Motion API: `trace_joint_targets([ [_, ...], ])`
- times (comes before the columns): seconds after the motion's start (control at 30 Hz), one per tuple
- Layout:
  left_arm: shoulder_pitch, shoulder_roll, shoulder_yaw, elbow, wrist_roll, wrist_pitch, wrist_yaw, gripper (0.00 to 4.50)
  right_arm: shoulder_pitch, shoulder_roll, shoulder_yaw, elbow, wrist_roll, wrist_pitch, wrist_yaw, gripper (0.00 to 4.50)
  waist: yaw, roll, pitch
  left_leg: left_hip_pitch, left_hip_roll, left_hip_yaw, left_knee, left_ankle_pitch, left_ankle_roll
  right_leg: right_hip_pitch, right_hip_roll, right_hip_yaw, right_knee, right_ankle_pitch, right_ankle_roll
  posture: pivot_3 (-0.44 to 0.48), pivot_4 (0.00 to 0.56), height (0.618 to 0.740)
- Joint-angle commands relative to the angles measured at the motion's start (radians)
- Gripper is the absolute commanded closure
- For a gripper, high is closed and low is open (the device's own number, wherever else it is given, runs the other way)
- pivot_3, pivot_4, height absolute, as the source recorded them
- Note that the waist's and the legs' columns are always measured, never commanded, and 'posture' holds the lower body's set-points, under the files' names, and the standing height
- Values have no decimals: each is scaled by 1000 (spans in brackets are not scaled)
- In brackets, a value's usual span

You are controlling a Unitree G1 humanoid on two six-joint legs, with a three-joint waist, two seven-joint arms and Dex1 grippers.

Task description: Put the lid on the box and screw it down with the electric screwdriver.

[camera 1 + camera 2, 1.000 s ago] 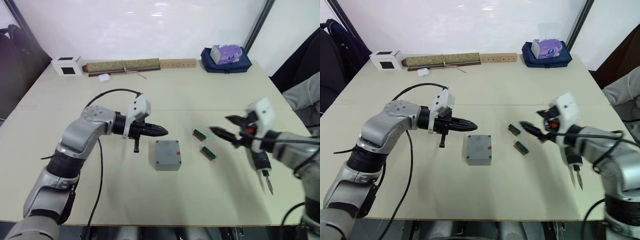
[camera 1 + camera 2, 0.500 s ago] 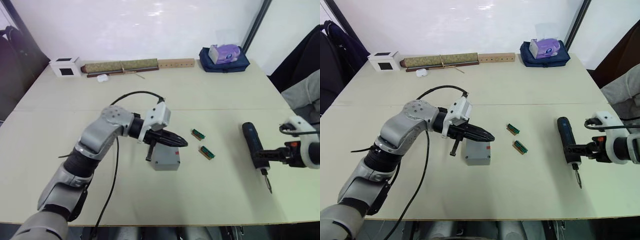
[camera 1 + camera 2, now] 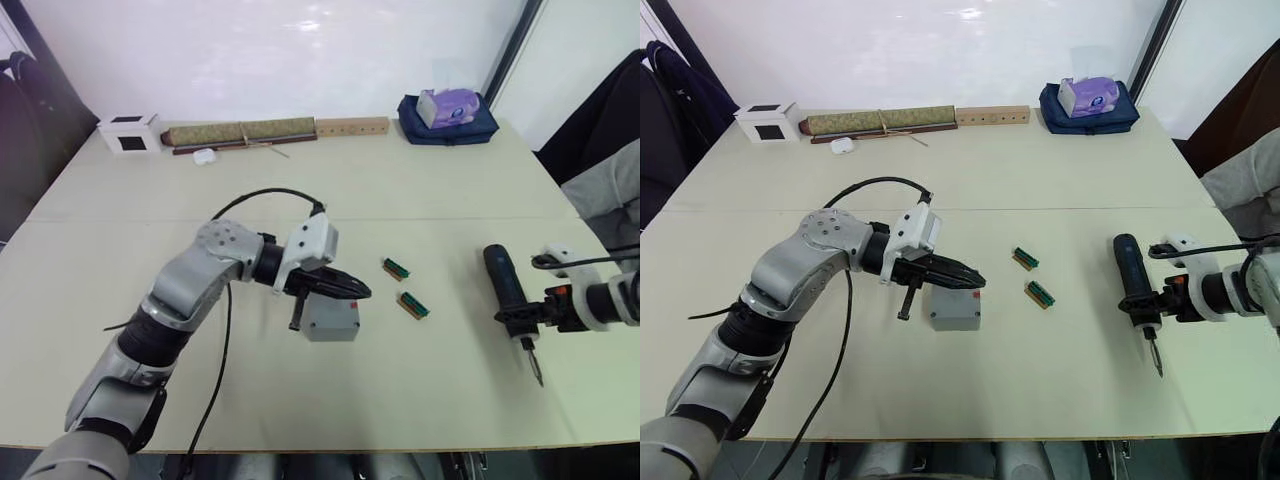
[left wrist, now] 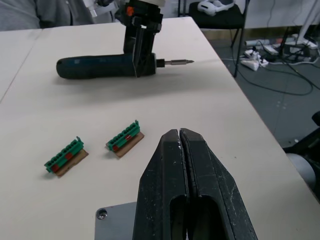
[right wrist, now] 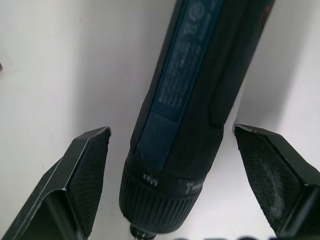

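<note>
**Left end effector over the box, right one straddling the screwdriver**

Your left end effector (image 3: 352,290) has its two black fingers (image 4: 185,200) pressed together, clenched on nothing, and it hovers over the far edge of the box (image 3: 331,322). From the left wrist view you can see a grey corner with a screw hole just under the fingertips. The box sits near the middle of the worktop (image 3: 400,190), a small red mark on the side facing your right. The lid looks to be lying on top of it, though you cannot tell for certain.

Your right end effector (image 5: 175,170) is spread wide, one finger on either side of the electric screwdriver (image 3: 1133,285), near its bit end. In the right wrist view there is a gap between each finger and the tool's body, so it is not gripped. The screwdriver lies flat on the worktop at your right, its metal bit pointing toward the near edge.

Between box and screwdriver lie two small green circuit boards (image 3: 398,267), apart from each other. Along the far edge stand a white cube with a black face (image 3: 131,131), a long roll (image 3: 243,131), a wooden bar (image 3: 352,126) and a tissue box on a dark blue bag (image 3: 450,108).
</note>
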Motion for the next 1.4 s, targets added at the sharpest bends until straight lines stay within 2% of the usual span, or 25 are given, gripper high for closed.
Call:
trace_joint_targets([
  [0.03,-1,8,30,-38,-13,0,12,4500,-29,9,106,55,-78,-82,77,1293,-2,-1,0,0,0,0,0,0,0,0,0,0,0,0,0,0,150,740],
  [0.17,12,13,36,-48,-15,7,30,4500,-61,17,145,87,-122,-98,137,2655,-2,-1,-1,1,0,0,0,0,0,1,1,0,0,0,0,0,150,740],
  [0.33,22,14,43,-54,-21,16,55,4500,-24,12,131,48,-141,-91,158,2678,4,-2,-1,1,1,0,0,0,0,1,0,0,0,0,0,0,150,740],
  [0.47,26,31,69,-10,-10,16,69,4500,-94,48,37,89,-171,-194,113,2678,-3,-2,-1,1,1,0,0,0,0,1,0,0,0,0,0,0,150,740],
  [0.57,33,52,84,33,3,11,73,4500,-166,107,-88,88,-110,-188,88,2678,-18,1,1,3,1,0,0,0,0,1,1,1,0,0,0,0,150,740],
  [0.63,47,70,86,80,20,1,72,4500,-191,184,-259,0,5,-212,78,2678,-27,4,2,2,1,0,0,0,0,0,0,2,2,0,0,0,150,740],
  [0.67,58,81,90,100,24,2,71,4500,-165,249,-371,-135,87,-230,55,2678,-28,7,4,2,1,0,-1,0,0,-2,1,2,2,0,0,0,150,740],
  [0.7,70,106,79,97,34,3,54,4500,-113,361,-478,-327,208,-265,6,2678,-28,8,4,1,1,0,-1,0,0,-3,1,3,3,0,0,0,150,740],
  [0.77,81,135,65,88,46,2,33,4500,-50,493,-589,-548,342,-292,-61,2678,-23,7,4,-2,1,-2,-4,0,0,-7,2,2,5,-1,-2,0,150,740],
  [0.87,72,141,81,55,18,33,25,4500,-3,691,-529,-772,363,-251,-338,2678,-6,6,3,-6,4,-7,-4,0,0,-11,4,-1,11,-4,-6,0,150,740],
  [0.93,66,142,85,58,13,45,21,4500,12,834,-515,-842,422,-270,-487,2678,7,4,3,-6,4,-7,-2,1,-1,-11,1,-2,10,-4,-7,0,150,740],
  [1.0,59,144,69,67,22,40,4,4500,28,918,-488,-866,411,-304,-574,2678,10,5,3,-6,1,-5,-1,2,-4,-10,-2,-1,11,-3,-4,0,150,740],
  [1.07,42,137,45,102,49,13,-11,4500,59,922,-424,-872,339,-343,-590,2678,10,5,3,-5,-2,-4,1,3,-5,-8,-5,0,10,-1,-1,0,150,740],
  [1.17,22,129,12,151,83,-25,-39,4500,116,858,-283,-841,181,-450,-540,2678,7,5,3,-2,-5,-2,1,3,-5,-2,-5,-1,5,0,-1,0,150,740],
  [1.4,8,87,-46,207,144,-82,-58,4500,137,895,-211,-762,106,-602,-531,2678,-3,5,3,-3,-1,-2,-2,3,-4,-7,1,-1,7,-1,-2,0,150,740],
])
